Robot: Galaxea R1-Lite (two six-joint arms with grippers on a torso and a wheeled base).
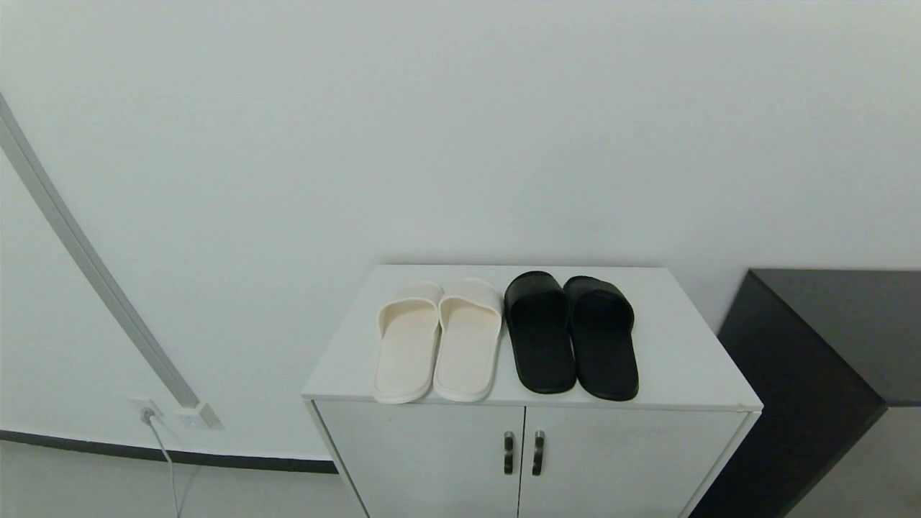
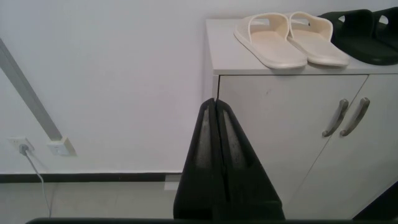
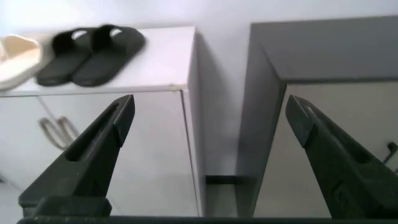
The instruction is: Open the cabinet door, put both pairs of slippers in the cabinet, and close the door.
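White two-door cabinet [image 1: 676, 345], doors closed, carries cream slide slippers [image 1: 437, 342] just beside black slide slippers [image 1: 572, 334] on top. Left gripper [image 2: 215, 106] pressed together; right gripper [image 3: 209, 102] spread wide.

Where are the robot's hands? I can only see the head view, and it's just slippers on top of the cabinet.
Observer: The left hand is slightly higher than the cabinet top, fingers pressed shut, holding nothing, near its left front corner.
Operator: What about the other hand?
Observer: The right hand is wide open and empty, facing the gap between the cabinet and the dark unit beside it.
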